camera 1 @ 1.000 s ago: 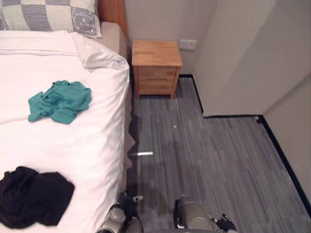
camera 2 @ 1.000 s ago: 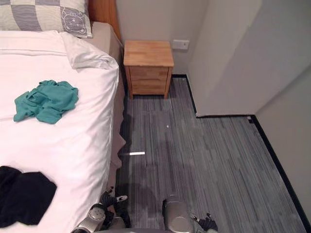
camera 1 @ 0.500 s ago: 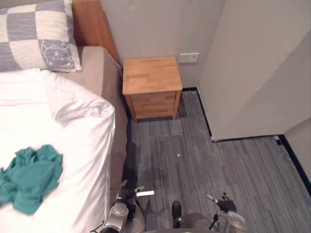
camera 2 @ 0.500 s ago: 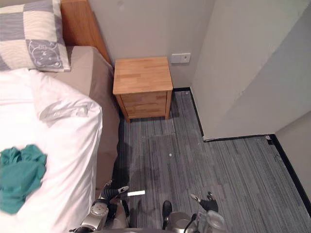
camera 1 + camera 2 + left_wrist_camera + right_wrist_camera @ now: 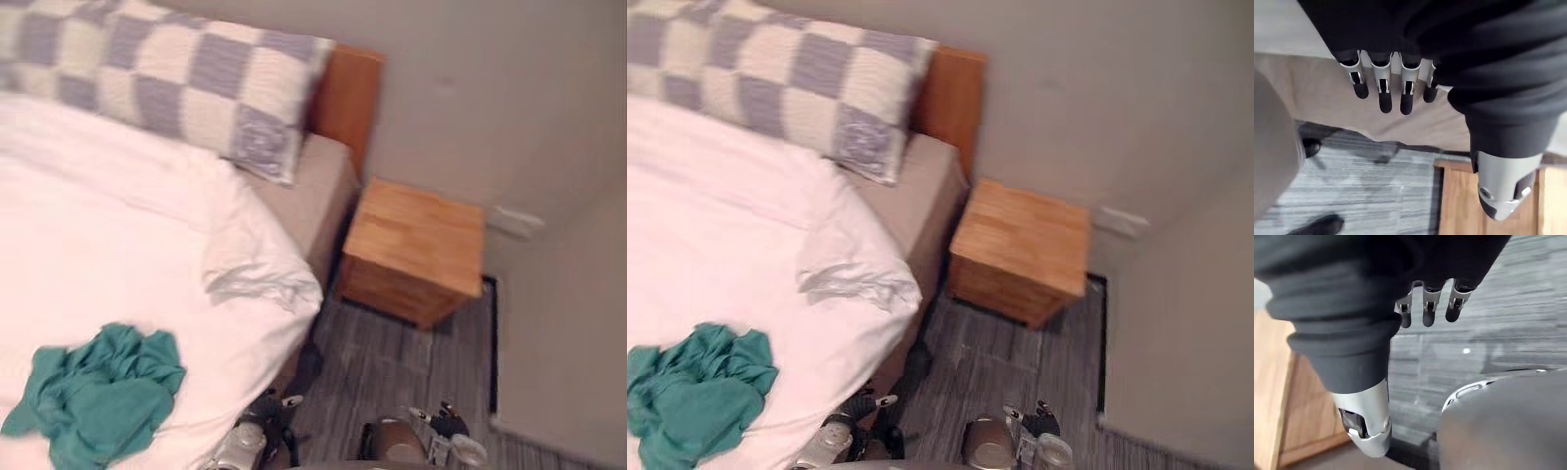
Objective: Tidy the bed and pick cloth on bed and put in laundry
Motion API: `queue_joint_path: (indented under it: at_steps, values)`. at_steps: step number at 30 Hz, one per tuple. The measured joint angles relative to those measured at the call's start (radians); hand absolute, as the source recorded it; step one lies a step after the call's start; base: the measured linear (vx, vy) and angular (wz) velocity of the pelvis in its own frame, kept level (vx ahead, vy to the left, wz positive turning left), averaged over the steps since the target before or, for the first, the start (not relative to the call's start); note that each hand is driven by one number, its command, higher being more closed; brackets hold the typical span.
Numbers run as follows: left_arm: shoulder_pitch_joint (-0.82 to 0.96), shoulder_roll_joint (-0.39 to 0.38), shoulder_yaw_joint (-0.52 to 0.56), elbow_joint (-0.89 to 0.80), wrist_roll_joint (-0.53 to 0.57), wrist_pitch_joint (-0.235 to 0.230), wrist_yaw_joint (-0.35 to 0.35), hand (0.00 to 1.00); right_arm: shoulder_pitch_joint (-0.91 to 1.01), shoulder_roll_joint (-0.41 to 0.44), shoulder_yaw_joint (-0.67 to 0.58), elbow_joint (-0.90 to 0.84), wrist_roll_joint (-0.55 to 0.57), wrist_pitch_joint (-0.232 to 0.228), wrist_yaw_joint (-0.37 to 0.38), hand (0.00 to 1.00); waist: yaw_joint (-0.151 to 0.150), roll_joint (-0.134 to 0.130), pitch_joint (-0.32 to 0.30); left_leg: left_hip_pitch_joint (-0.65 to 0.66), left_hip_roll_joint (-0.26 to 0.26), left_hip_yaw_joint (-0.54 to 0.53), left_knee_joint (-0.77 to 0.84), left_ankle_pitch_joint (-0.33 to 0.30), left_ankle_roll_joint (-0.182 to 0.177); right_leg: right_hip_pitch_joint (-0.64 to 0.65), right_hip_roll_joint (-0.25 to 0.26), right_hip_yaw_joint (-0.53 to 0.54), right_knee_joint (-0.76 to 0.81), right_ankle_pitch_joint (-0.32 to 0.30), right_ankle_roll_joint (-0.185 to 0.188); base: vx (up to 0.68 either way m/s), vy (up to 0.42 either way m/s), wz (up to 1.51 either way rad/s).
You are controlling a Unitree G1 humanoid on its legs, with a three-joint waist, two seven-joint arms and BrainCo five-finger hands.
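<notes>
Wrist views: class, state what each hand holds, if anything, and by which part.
Nothing is held. The left hand and the right hand both hang with relaxed, empty fingers; the teal cloth lies untouched on the bed.

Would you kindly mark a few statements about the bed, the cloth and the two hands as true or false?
1. The teal cloth lies on the white duvet. True.
2. The left hand holds the teal cloth. False: its fingers are open with nothing in them.
3. The checkered pillow lies on the floor. False: it rests at the head of the bed, in front of the wooden headboard.
4. A wooden nightstand stands beside the bed. True.
5. The right hand is open and holds nothing. True.
</notes>
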Motion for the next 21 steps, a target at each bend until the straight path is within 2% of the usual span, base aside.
queue_joint_path:
  at_steps: [1, 3, 4, 5, 6, 7, 9, 10, 11, 12, 13, 15, 16, 18, 21]
  values:
    - [-0.002, -0.006, 0.000, 0.003, 0.000, -0.001, -0.001, 0.00, 0.003, -0.004, -0.010, 0.004, 0.000, -0.002, -0.001, 0.00, -0.002, -0.001, -0.001, -0.015, 0.002, -0.119, 0.032, -0.029, -0.047, -0.022, 0.023, 0.200, -0.124, 0.020, 0.013, 0.38, -0.354, 2.35]
    - [-0.005, -0.016, 0.021, 0.005, -0.005, -0.008, -0.001, 0.00, 0.015, 0.000, -0.030, 0.004, 0.005, -0.002, -0.002, 0.00, 0.000, -0.015, -0.009, -0.057, 0.000, -0.212, 0.100, -0.091, -0.097, -0.028, 0.028, 0.360, -0.171, 0.051, -0.004, 0.31, -0.360, 2.24]
    - [-0.005, -0.014, 0.038, 0.002, -0.016, -0.010, -0.001, 0.00, 0.024, 0.009, -0.046, 0.005, 0.006, -0.002, -0.004, 0.00, 0.002, -0.019, -0.011, -0.073, 0.000, -0.240, 0.131, -0.121, -0.119, -0.020, 0.021, 0.408, -0.189, 0.079, -0.022, 0.23, -0.423, 2.16]
    - [-0.004, -0.009, 0.073, -0.005, -0.021, -0.013, 0.000, 0.00, 0.040, 0.023, -0.054, 0.006, 0.010, -0.001, -0.005, 0.00, 0.004, -0.034, -0.016, -0.109, 0.004, -0.282, 0.173, -0.168, -0.162, 0.008, 0.005, 0.441, -0.195, 0.061, 0.046, 0.21, -0.586, 2.20]
    - [0.001, -0.024, 0.106, -0.007, -0.029, -0.012, 0.002, 0.00, 0.040, 0.007, -0.072, 0.004, 0.019, 0.002, -0.004, 0.00, 0.000, 0.003, -0.007, -0.121, 0.049, -0.324, 0.197, -0.184, -0.186, 0.019, 0.039, 0.351, -0.159, 0.026, 0.032, 0.18, -0.583, 2.28]
    - [0.011, -0.040, 0.125, -0.014, -0.040, -0.012, 0.002, 0.00, 0.056, -0.013, -0.077, -0.003, 0.034, 0.002, -0.007, 0.00, 0.004, 0.038, -0.024, -0.135, 0.096, -0.320, 0.197, -0.174, -0.201, 0.026, 0.057, 0.280, -0.149, 0.011, 0.014, 0.10, -0.528, 1.88]
    - [0.037, -0.055, 0.179, -0.030, -0.067, -0.023, 0.002, 0.00, 0.066, -0.014, -0.078, -0.013, 0.055, 0.001, -0.019, 0.00, 0.013, 0.064, -0.036, -0.114, 0.172, -0.254, 0.125, -0.110, -0.244, 0.062, 0.089, 0.144, -0.129, -0.020, -0.031, 0.10, -0.492, 1.64]
    - [0.039, -0.054, 0.186, -0.032, -0.068, -0.024, 0.002, 0.00, 0.066, -0.007, -0.078, -0.021, 0.056, 0.001, -0.019, 0.00, 0.015, 0.065, -0.037, -0.115, 0.189, -0.240, 0.104, -0.082, -0.260, 0.069, 0.094, 0.114, -0.127, -0.022, -0.040, 0.07, -0.457, 1.38]
    - [0.039, -0.055, 0.199, -0.048, -0.080, -0.029, 0.002, 0.00, 0.065, 0.007, -0.086, -0.039, 0.072, -0.003, -0.019, 0.00, 0.032, 0.061, -0.039, -0.118, 0.213, -0.189, 0.072, -0.027, -0.258, 0.082, 0.098, 0.069, -0.132, -0.022, -0.050, 0.01, -0.224, 0.83]
    - [0.041, -0.056, 0.206, -0.052, -0.083, -0.029, 0.002, 0.00, 0.062, 0.012, -0.086, -0.043, 0.080, -0.005, -0.021, 0.00, 0.034, 0.058, -0.040, -0.129, 0.218, -0.154, 0.075, -0.011, -0.245, 0.088, 0.096, 0.054, -0.140, -0.022, -0.057, 0.01, -0.242, 0.89]
    - [0.041, -0.057, 0.217, -0.055, -0.095, -0.028, 0.003, 0.00, 0.056, 0.022, -0.090, -0.050, 0.092, -0.007, -0.022, 0.00, 0.029, 0.055, -0.042, -0.147, 0.228, -0.064, 0.089, 0.015, -0.214, 0.106, 0.089, 0.023, -0.161, -0.017, -0.065, 0.02, -0.150, 0.76]
    - [0.041, -0.053, 0.217, -0.063, -0.106, -0.027, 0.003, 0.00, 0.053, 0.045, -0.125, -0.070, 0.126, -0.011, -0.023, 0.00, 0.025, 0.054, -0.037, -0.179, 0.274, 0.254, 0.186, 0.015, -0.188, 0.145, 0.080, -0.026, -0.206, -0.002, -0.077, 0.04, -0.163, 0.74]
    - [0.041, -0.049, 0.213, -0.062, -0.106, -0.026, 0.002, 0.00, 0.051, 0.046, -0.135, -0.070, 0.135, -0.011, -0.026, 0.00, 0.027, 0.052, -0.037, -0.181, 0.276, 0.302, 0.203, 0.014, -0.187, 0.148, 0.075, -0.029, -0.209, -0.001, -0.078, 0.03, -0.059, 0.33]
    - [0.044, -0.040, 0.202, -0.061, -0.106, -0.021, 0.000, 0.00, 0.045, 0.046, -0.164, -0.080, 0.174, -0.011, -0.045, 0.00, 0.027, 0.051, -0.038, -0.183, 0.255, 0.391, 0.216, -0.002, -0.161, 0.153, 0.046, -0.035, -0.233, 0.010, -0.064, 0.02, 0.046, 0.08]
    - [0.047, -0.016, 0.166, -0.061, -0.105, -0.012, -0.003, 0.00, 0.058, 0.052, -0.213, -0.168, 0.195, -0.003, -0.070, 0.00, 0.022, 0.053, -0.042, -0.159, 0.200, 0.423, 0.119, 0.030, -0.150, 0.162, 0.014, -0.030, -0.283, 0.040, -0.038, 0.04, 0.109, 0.05]
